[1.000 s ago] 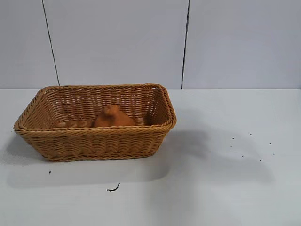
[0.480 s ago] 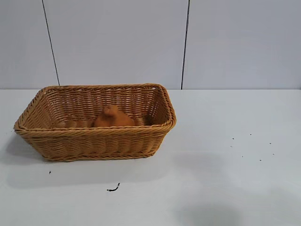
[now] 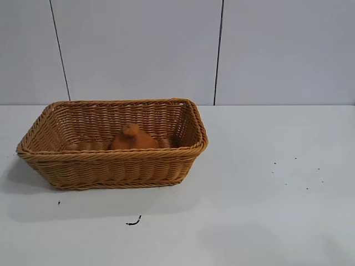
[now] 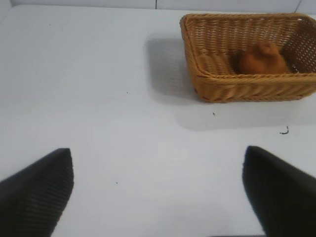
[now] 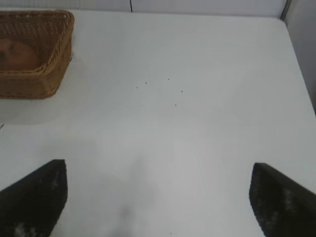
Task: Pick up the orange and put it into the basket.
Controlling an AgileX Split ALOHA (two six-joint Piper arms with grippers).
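Note:
The dull-orange, knobby orange (image 3: 132, 138) lies inside the tan wicker basket (image 3: 111, 160) at the table's left. It also shows in the left wrist view (image 4: 261, 59) within the basket (image 4: 237, 86), and partly in the right wrist view (image 5: 17, 54) inside the basket (image 5: 54, 64). Neither arm shows in the exterior view. My left gripper (image 4: 158, 192) is open and empty above bare table, well away from the basket. My right gripper (image 5: 158, 197) is open and empty above bare table, to the basket's right.
The white table (image 3: 266, 210) carries a small dark scrap (image 3: 133, 222) in front of the basket and several tiny dark specks (image 3: 294, 174) at the right. A grey panelled wall stands behind.
The broad shadow on the table to the right of the basket has slid toward the front edge and faded out. The basket and orange have not moved.

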